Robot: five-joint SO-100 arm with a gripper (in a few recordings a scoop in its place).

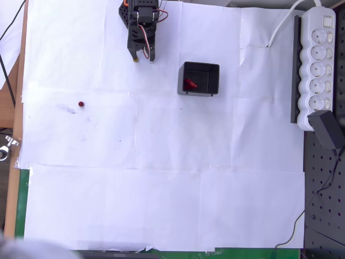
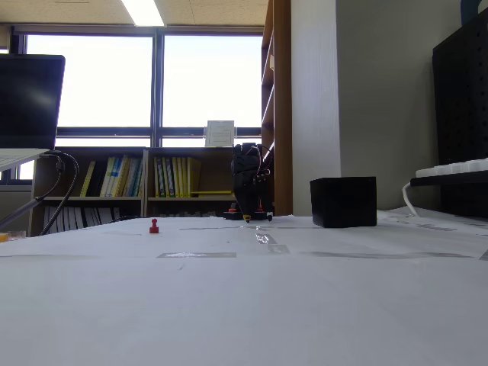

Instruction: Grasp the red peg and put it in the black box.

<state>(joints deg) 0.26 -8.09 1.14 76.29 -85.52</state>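
Observation:
A tiny red peg [image 1: 81,104] stands on the white paper at the left of the overhead view; the fixed view shows it upright [image 2: 154,226] at the left. The black box [image 1: 199,79] sits near the top middle, with another red peg [image 1: 190,83] inside it; in the fixed view the box [image 2: 343,202] stands right of the arm. My gripper [image 1: 143,58] hangs at the top of the overhead view, left of the box and far from the loose peg, fingers pointing down with a narrow gap and nothing between them. The fixed view shows the gripper [image 2: 249,219] small and dark.
A white power strip [image 1: 318,65] and a black power adapter [image 1: 329,129] lie along the right edge. White paper sheets [image 1: 161,189] cover the table, with the wooden table edge at the left. A laptop [image 2: 30,99] stands at the left of the fixed view.

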